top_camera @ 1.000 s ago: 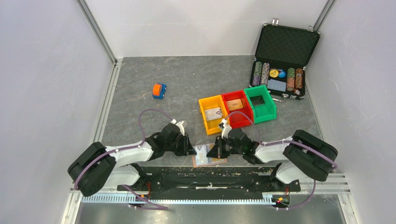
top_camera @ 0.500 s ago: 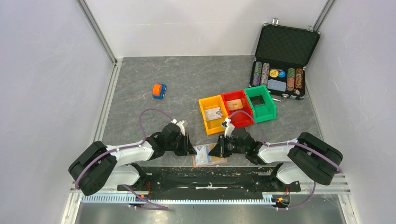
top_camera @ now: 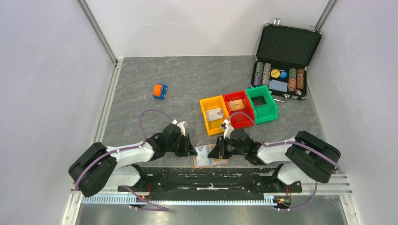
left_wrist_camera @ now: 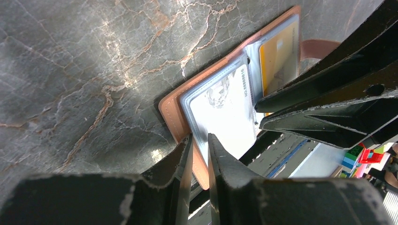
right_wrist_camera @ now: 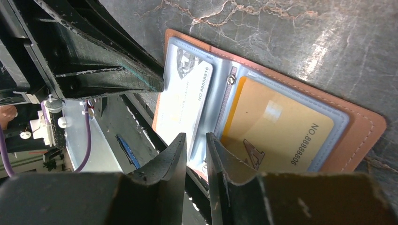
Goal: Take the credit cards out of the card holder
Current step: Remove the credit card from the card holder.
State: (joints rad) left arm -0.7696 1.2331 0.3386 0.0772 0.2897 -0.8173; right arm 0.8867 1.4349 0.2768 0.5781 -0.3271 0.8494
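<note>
Top external view: the left gripper and right gripper face each other low over the table. The card holder lies open between and just below their tips, at the near edge. Well beyond both grippers stand a yellow bin, a red bin and a green bin. A black chip case sits farther off to the right and a toy car farther off to the left. Left wrist view: the left jaws are drawn nearly together on the near edge of the holder's clear pocket, which lies flat beneath the tips, so the holder is not yet pinched there. The white card sits in that pocket directly ahead of the tips, with the yellow-orange card in the pocket beyond it. The right fingers cross just above the white card. Right wrist view: the right jaws stand narrowly apart at the pocket edge beside the holder's spine. Whether they clamp it cannot be told. The white card lies just ahead and to the left of the tips, the yellow-orange card ahead and to the right. Both cards are seated in their pockets.
</note>
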